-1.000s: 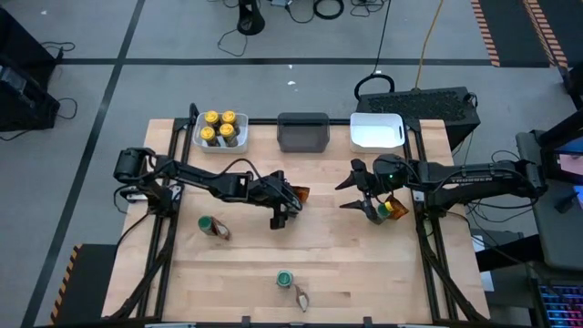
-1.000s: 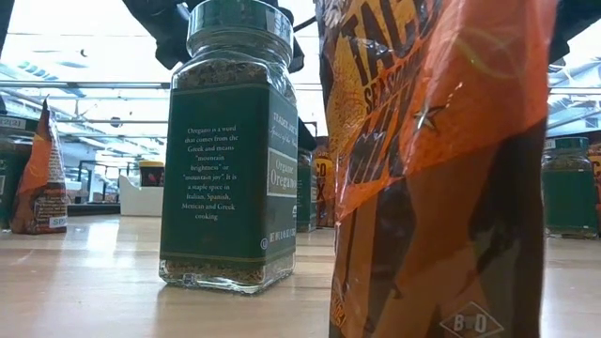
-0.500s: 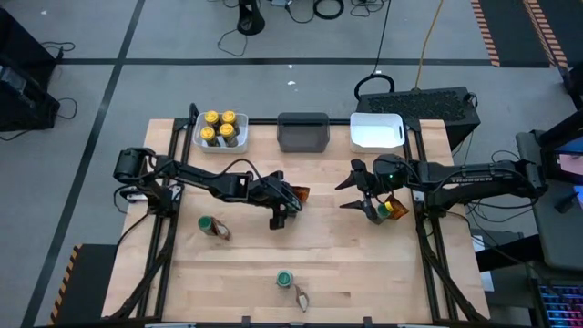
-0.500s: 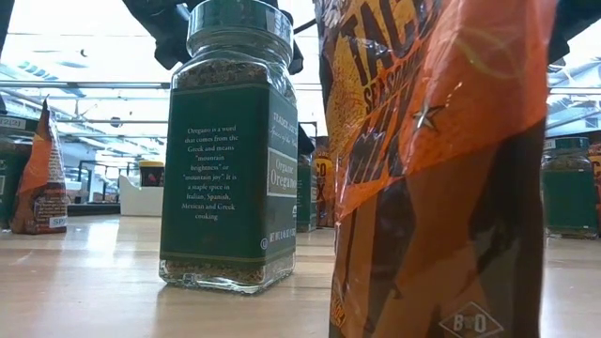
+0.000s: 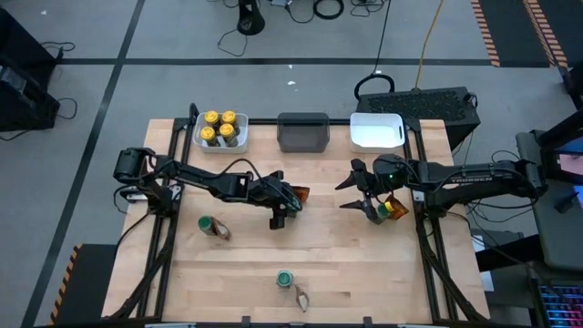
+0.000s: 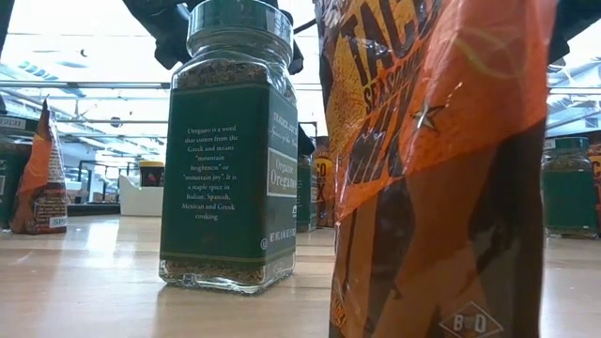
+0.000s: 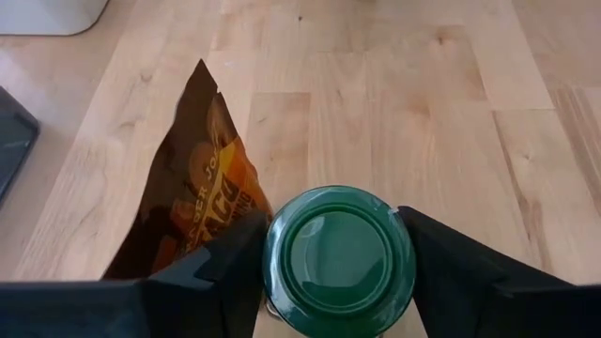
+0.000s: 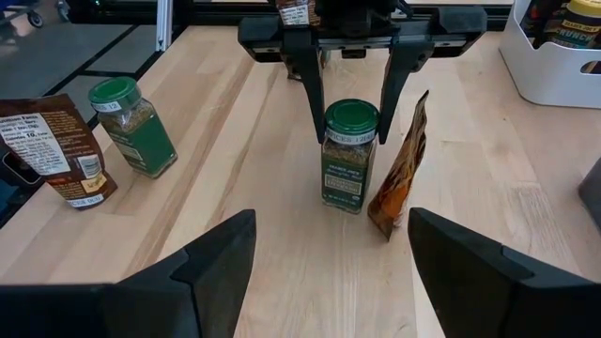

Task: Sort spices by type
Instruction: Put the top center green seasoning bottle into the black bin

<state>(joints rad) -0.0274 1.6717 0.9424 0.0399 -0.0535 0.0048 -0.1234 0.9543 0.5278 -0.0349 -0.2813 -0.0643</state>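
Wooden table (image 5: 364, 273), pale and smooth, carries everything, with three bins along its far edge. At the far left, the white bin (image 5: 202, 142) holds four yellow-lid jars (image 5: 220, 128). Nearer the left arm's base, a green-lid jar (image 5: 207, 224) stands with a packet (image 5: 221, 232) touching it.

The left gripper (image 7: 338, 268) is lowered over another green-lid spice jar (image 7: 338, 260). Its fingers (image 7: 230, 272) stand on both sides of the lid, close to it, but I cannot tell if they already press it. An orange-brown packet (image 7: 202, 211) leans just beside one finger, so it may be pushed over.

This jar looks like glass with a plastic lid: stiff, rather heavy for its size, a little slippery. I judge the best hold is across its flat sides just under the lid. The packet is light, soft and crinkly, and better pinched at its upper edge.

Further right, the right gripper (image 8: 329, 258) waits with fingers spread, holding nothing. Just behind it stands a green-lid jar (image 5: 396, 209).
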